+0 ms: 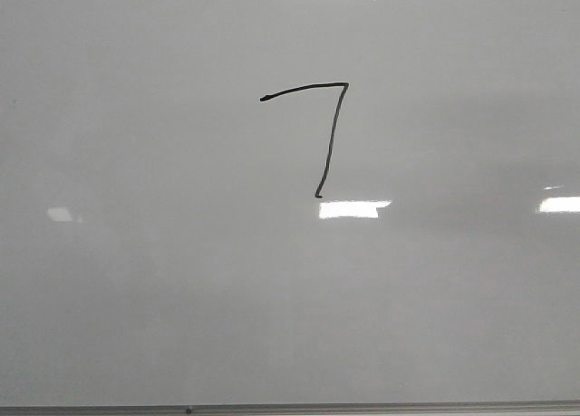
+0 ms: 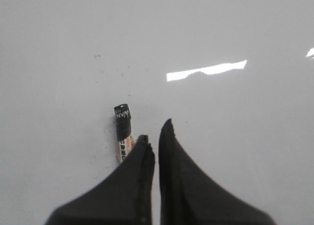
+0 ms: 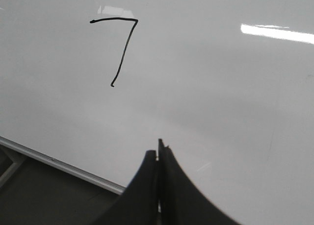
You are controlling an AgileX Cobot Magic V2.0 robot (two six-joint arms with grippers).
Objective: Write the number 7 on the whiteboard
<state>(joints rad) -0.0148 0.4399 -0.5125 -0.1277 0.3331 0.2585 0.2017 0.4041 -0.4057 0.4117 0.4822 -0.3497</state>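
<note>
1. In the front view, one whiteboard (image 1: 136,298) is seen filling the picture, with one thin metal edge strip (image 1: 362,408) along its near edge. One number 7 (image 1: 328,135) is drawn in thin black line slightly above the middle of the board; it is made of two strokes, a slightly curved top stroke and a longer downstroke. No gripper is shown here.

2. In the left wrist view, the left gripper (image 2: 156,132) is seen over the whiteboard (image 2: 235,146), its two dark fingers nearly together with a narrow gap between them and nothing held. One marker (image 2: 123,133) is lying on the board, just beside one fingertip.

3. In the right wrist view, the right gripper (image 3: 159,149) is seen with its two fingers pressed together, empty. The single number 7 (image 3: 122,48) is seen on the whiteboard (image 3: 235,112), well apart from the fingertips.
</note>
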